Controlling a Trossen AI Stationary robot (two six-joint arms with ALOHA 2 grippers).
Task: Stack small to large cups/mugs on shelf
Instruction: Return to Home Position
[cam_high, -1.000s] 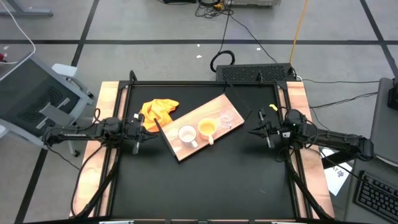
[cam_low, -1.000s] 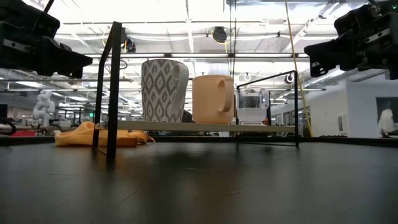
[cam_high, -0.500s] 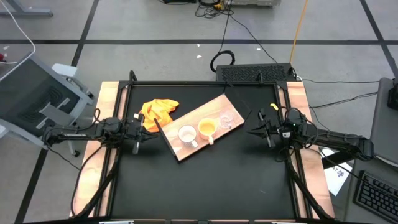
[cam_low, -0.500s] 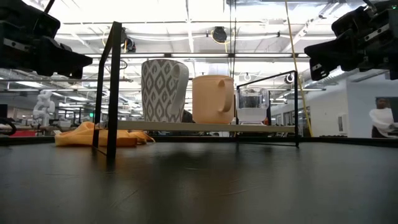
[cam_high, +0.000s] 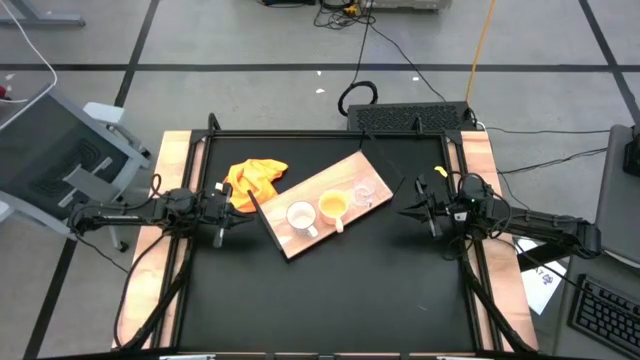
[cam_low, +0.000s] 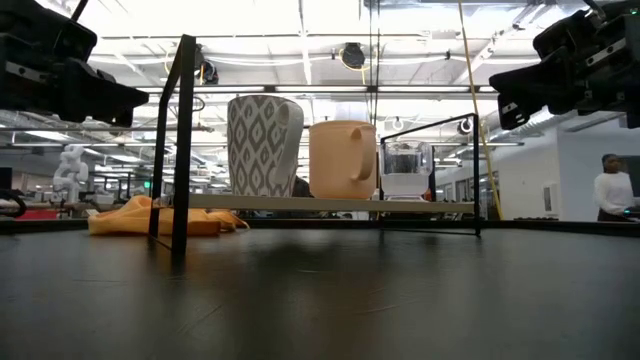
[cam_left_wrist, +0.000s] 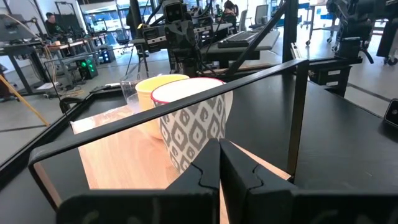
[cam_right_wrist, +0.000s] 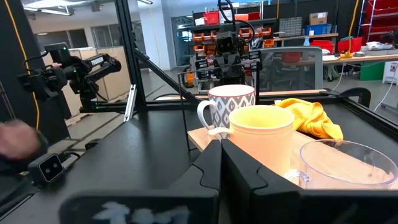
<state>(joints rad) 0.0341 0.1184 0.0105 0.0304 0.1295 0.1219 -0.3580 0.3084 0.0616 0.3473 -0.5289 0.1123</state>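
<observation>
The left fingers (cam_left_wrist: 211, 177) are pressed together on nothing, and so are the right fingers (cam_right_wrist: 214, 174). Each pair hangs off one end of the shelf (cam_high: 318, 188), clear of it. On the shelf the white mug (cam_high: 300, 216), orange mug (cam_high: 333, 206) and glass (cam_high: 365, 190) stand in a row, none nested. A cloth (cam_high: 255, 178) lies on the tabletop (cam_high: 330, 300) beside the shelf. The risk I see is an arm clipping the shelf's thin black frame (cam_low: 183, 140) while pulling away. That would jolt the row, and the glass near the end would likely tip first.
</observation>
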